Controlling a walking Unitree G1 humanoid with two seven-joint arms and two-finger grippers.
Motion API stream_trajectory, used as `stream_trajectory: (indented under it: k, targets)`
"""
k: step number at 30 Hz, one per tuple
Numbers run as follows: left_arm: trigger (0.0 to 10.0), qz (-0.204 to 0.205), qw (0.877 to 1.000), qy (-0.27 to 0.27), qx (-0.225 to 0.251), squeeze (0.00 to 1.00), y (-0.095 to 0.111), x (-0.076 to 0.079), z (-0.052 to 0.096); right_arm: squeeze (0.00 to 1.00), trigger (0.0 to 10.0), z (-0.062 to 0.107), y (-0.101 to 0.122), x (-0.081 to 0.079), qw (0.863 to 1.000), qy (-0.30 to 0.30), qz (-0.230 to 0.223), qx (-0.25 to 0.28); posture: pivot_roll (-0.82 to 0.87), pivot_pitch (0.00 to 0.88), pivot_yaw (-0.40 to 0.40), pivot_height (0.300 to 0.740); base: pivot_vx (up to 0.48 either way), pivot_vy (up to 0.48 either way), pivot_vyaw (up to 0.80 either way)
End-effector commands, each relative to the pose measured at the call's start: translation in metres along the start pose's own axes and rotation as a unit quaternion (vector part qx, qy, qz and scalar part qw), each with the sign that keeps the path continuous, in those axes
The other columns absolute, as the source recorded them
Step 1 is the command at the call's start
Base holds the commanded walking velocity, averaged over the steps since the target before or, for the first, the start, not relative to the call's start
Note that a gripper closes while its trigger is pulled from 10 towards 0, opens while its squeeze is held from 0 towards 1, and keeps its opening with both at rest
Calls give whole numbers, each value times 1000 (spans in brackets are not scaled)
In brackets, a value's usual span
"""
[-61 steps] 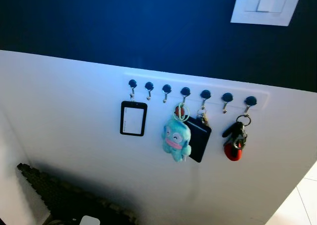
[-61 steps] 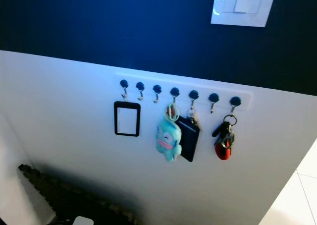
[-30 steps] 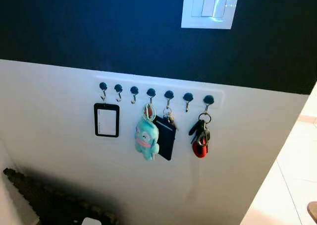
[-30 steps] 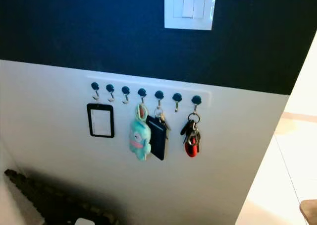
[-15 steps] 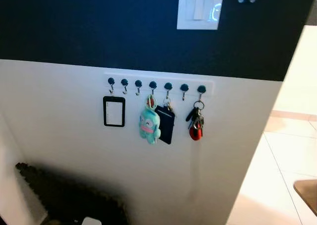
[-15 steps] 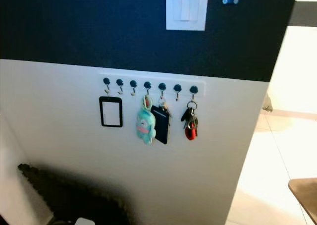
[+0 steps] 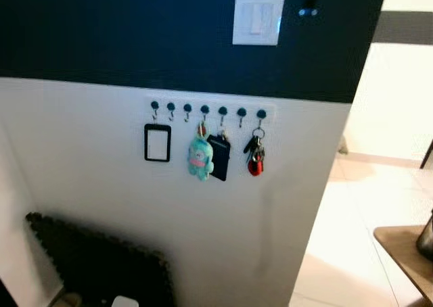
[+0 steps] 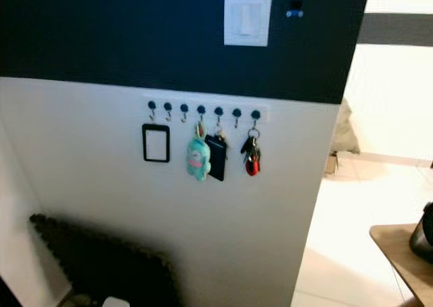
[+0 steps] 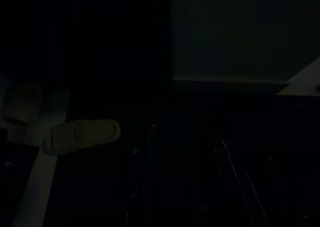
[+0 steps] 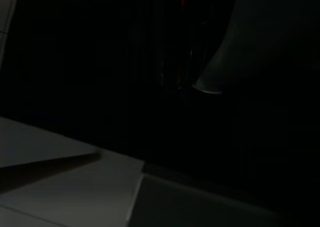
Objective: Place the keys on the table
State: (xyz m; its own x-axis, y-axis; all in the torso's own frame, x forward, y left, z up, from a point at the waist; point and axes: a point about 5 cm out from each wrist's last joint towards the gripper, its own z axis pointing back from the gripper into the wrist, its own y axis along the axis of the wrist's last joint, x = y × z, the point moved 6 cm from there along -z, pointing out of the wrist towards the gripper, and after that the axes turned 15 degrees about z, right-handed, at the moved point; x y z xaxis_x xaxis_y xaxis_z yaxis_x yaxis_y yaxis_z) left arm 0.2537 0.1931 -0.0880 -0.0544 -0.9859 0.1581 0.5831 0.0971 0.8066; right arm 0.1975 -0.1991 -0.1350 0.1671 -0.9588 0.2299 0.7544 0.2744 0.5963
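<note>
I see a white half-wall under a dark blue upper wall. A white rail of seven dark hooks carries, from my left, a black-framed card holder, a turquoise plush charm, a black wallet and — on the last hook — the bunch of keys with a red fob. A corner of a brown wooden table lies well apart, at right. Both wrist views are nearly black; a pale slipper-like shape perhaps shows — I cannot tell either gripper's finger state.
</note>
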Motion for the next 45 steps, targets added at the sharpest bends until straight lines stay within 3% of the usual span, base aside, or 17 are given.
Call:
stream_trajectory:
  k: [1,9,24,37,45]
  targets:
    - [10000,-9,1000,6,-10,0,-2,-8,3,0,10000,-1,5,-1,1000,0,-3,5,45,18,19,740,0,0,0]
    - [10000,-9,1000,6,-9,0,0,-8,2,0,10000,-1,4,-1,1000,1,-14,3,49,26,16,740,0,0,0]
    - [10000,3,1000,10,3,0,2,-5,1,0,10000,-2,5,-1,1000,2,-11,4,50,31,11,740,0,0,-785]
    - [10000,10,1000,27,8,0,2,-9,2,0,10000,-2,6,0,1000,3,-6,5,51,31,6,740,0,0,0]
    - [10000,13,1000,28,5,0,0,-8,2,0,10000,-2,7,-1,1000,4,-6,5,52,32,7,740,0,349,0]
